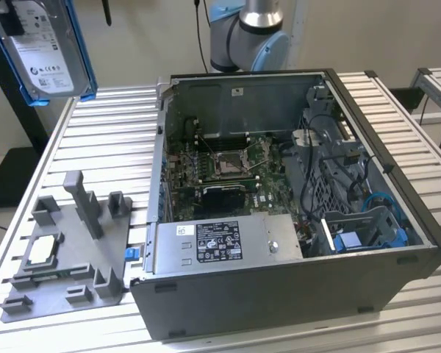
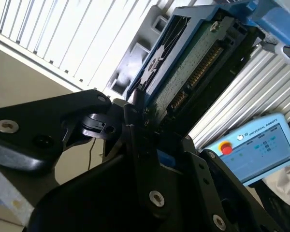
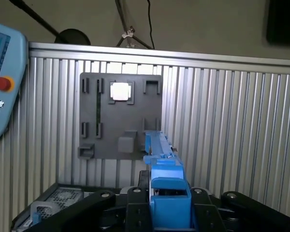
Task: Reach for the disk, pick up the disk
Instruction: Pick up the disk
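Observation:
The disk (image 1: 44,48), silver with a white label in a bright blue bracket, hangs high above the table at the exterior view's upper left. In the second wrist view I see the disk (image 2: 193,72) edge-on, with its green board and connector showing. My gripper (image 2: 145,108) is shut on its upper end, with black fingers (image 2: 130,116) pressed against its sides. In the first wrist view the disk's blue bracket (image 3: 164,164) sticks out of my gripper (image 3: 169,208), above the grey fixture plate (image 3: 106,130) far below.
An open computer case (image 1: 279,294) lies on the slatted aluminium table (image 1: 110,132). The grey fixture plate (image 1: 73,257) with upright posts holds a small square silver chip (image 1: 44,251) at the exterior view's left. A teach pendant (image 2: 256,145) lies beside the table.

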